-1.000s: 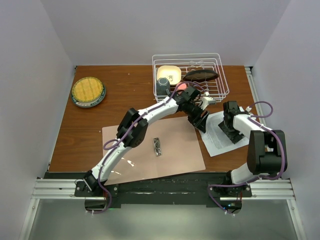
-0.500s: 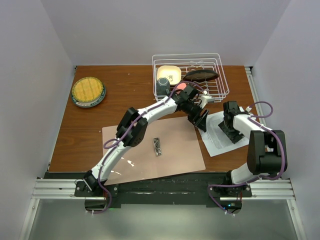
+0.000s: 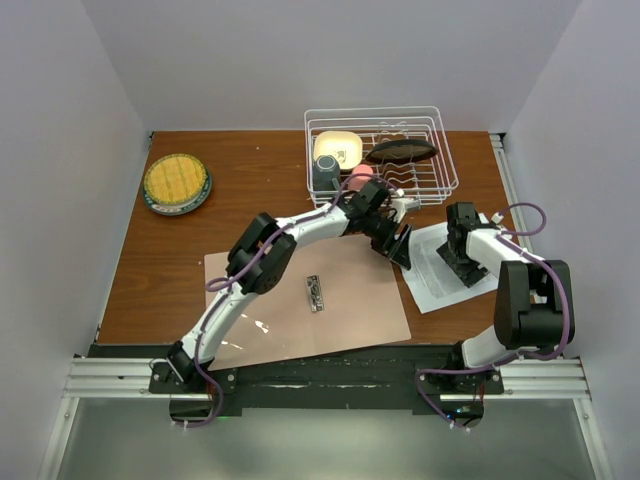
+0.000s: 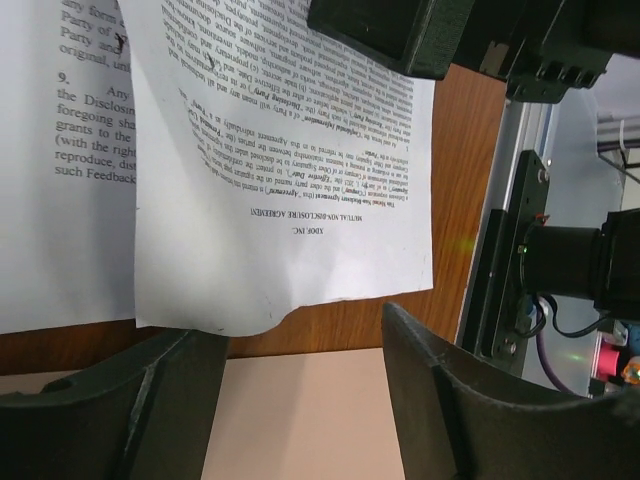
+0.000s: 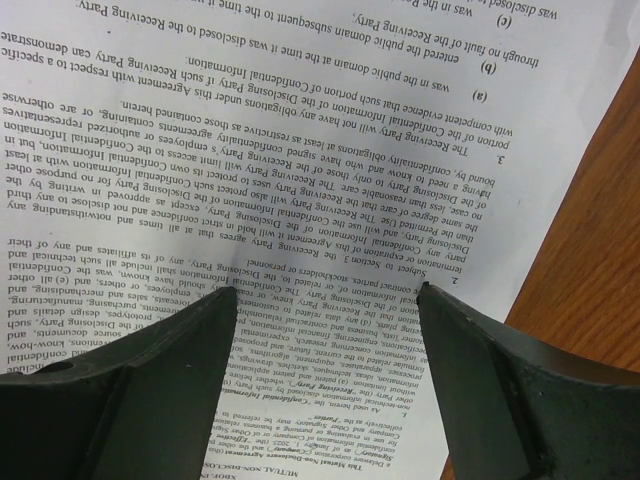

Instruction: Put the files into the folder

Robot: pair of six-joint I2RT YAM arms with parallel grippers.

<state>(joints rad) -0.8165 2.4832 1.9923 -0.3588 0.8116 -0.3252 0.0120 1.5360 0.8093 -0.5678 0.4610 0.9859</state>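
Left wrist: my left gripper (image 4: 300, 335) gapes empty, right gripper (image 5: 325, 290) too; files (image 4: 290, 180) beside the folder (image 4: 305, 425) look floppy, so I'd pinch that lifted edge.

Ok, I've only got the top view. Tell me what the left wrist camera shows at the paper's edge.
Observer: The left gripper is open, the top sheet's curled edge right at its fingertips, nothing gripped.
Operator: Give me the sheet count.
Observer: Two; the top sheet lies skewed over a second sheet.
Operator: Now the right wrist.
Observer: The right gripper is open above printed text, gripping nothing.
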